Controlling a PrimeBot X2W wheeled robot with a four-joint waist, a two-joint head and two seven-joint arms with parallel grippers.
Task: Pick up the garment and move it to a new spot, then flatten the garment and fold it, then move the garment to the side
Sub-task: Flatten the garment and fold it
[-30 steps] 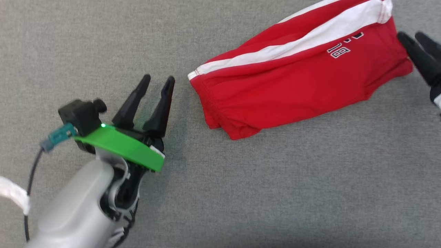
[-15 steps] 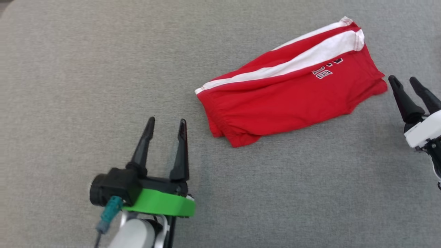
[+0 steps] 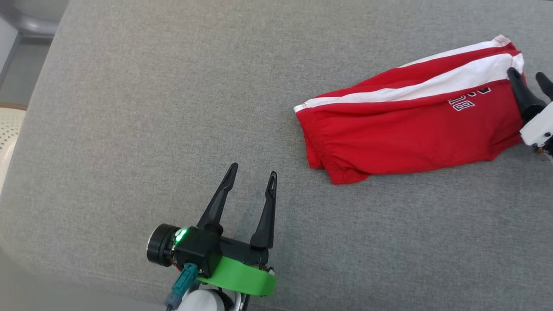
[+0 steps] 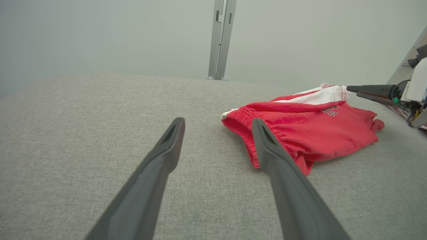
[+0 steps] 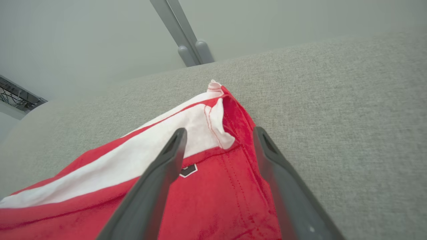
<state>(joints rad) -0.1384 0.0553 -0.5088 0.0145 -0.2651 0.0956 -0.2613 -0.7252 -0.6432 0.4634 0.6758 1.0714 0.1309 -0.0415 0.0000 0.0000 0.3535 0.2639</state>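
The garment (image 3: 410,129) is a folded pair of red shorts with a white side stripe, lying flat on the grey cushion. Its elastic waistband points left and its leg hem right. My left gripper (image 3: 254,169) stands open and empty, well short of the waistband, to its lower left. In the left wrist view the garment (image 4: 307,123) lies beyond the right finger of my left gripper (image 4: 217,121). My right gripper (image 3: 526,72) is open over the hem end. In its own view my right gripper (image 5: 219,130) has a finger on either side of the white-striped corner of the garment (image 5: 217,173), clamping nothing.
The grey upholstered surface (image 3: 173,108) curves away at the left, where floor and a pale perforated object (image 3: 8,138) show. A grey metal post (image 4: 222,40) stands behind the far edge. My right gripper (image 4: 353,90) reaches in from the right of the left wrist view.
The head camera has shifted. My left gripper has drawn back from the waistband toward the near edge. My right gripper has come from beside the hem to over it. Both stay open.
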